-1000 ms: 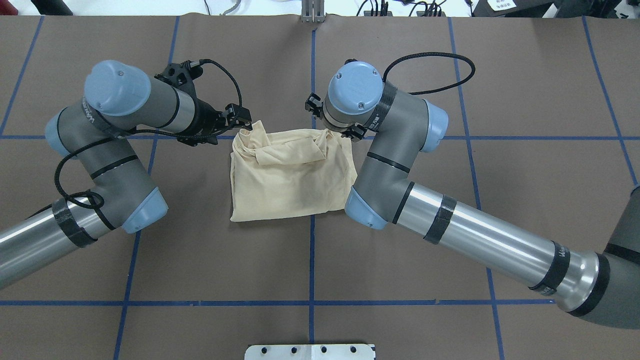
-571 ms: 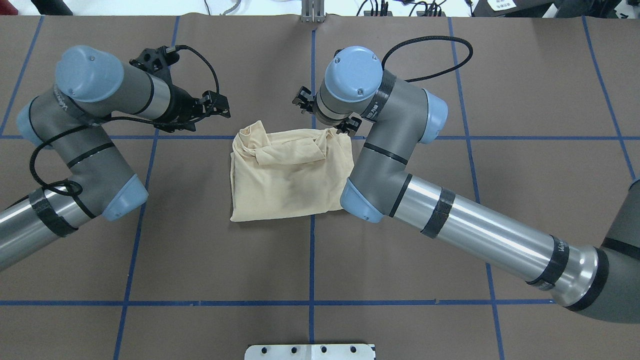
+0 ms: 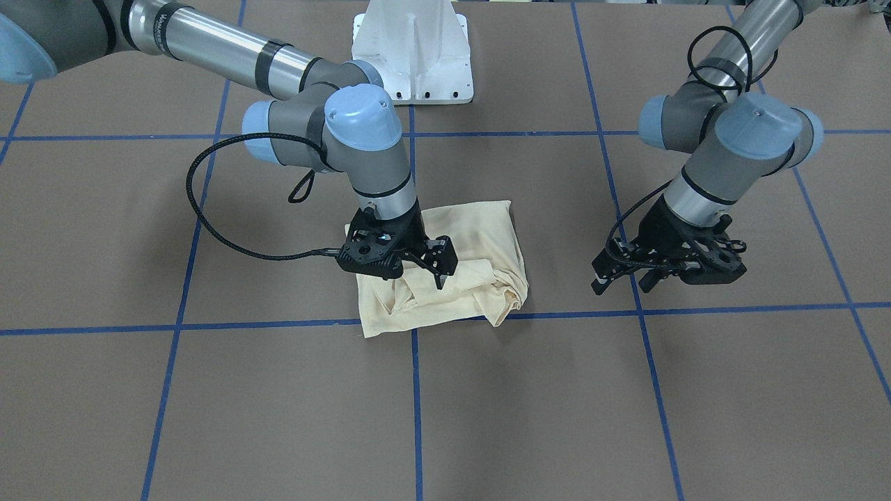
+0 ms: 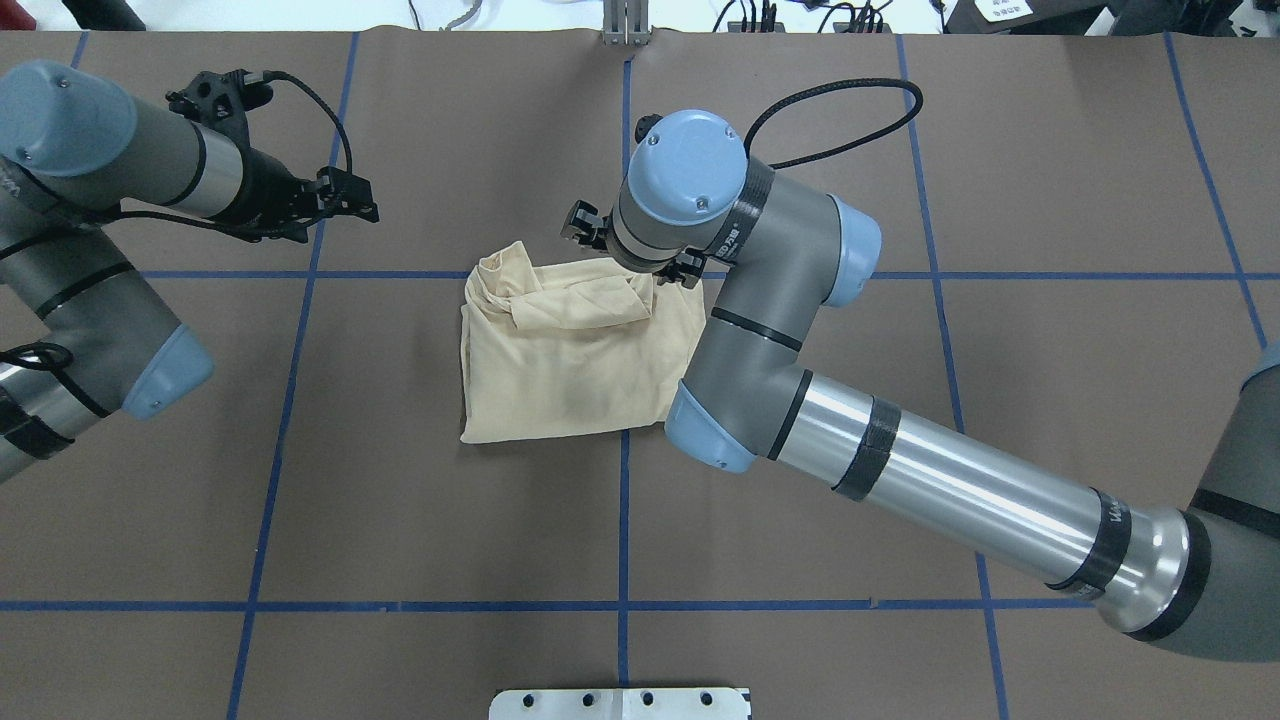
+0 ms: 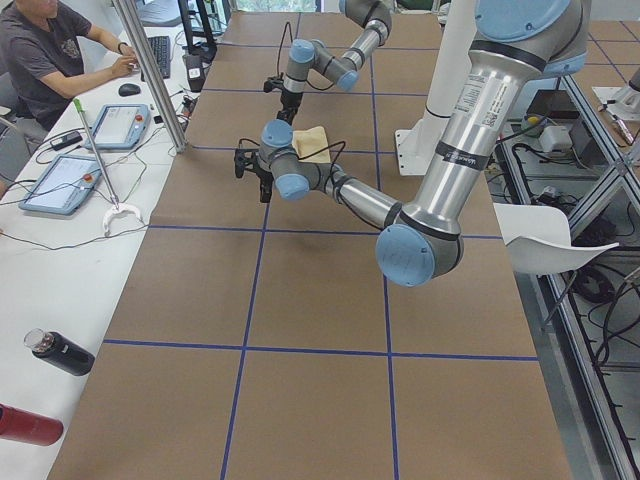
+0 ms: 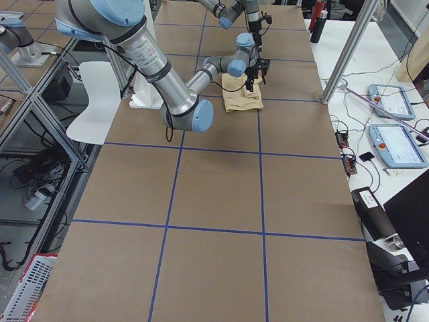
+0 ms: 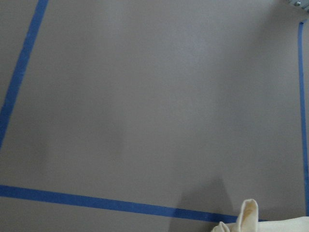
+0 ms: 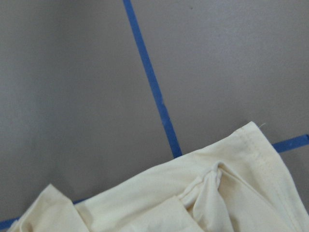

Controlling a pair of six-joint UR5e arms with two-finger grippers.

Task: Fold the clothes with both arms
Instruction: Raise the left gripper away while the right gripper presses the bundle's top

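Shirt (image 4: pixel 560 350), thin cream fabric folded into a rumpled square, lies just beneath your spread right gripper (image 3: pixel 418 270), well apart from the equally spread left gripper (image 3: pixel 619 282).

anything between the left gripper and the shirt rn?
Nothing in the way: only bare brown table cover and one blue tape line. The overhead view shows the left gripper apart from the folded T-shirt.

brown table (image 4: pixel 1050 150) w/ blue tape grid (image 4: pixel 622 520), white desk (image 5: pixel 50 290) w/ tablets (image 5: pixel 58 184) beside it, alu post (image 5: pixel 150 75), white chair (image 5: pixel 545 235).
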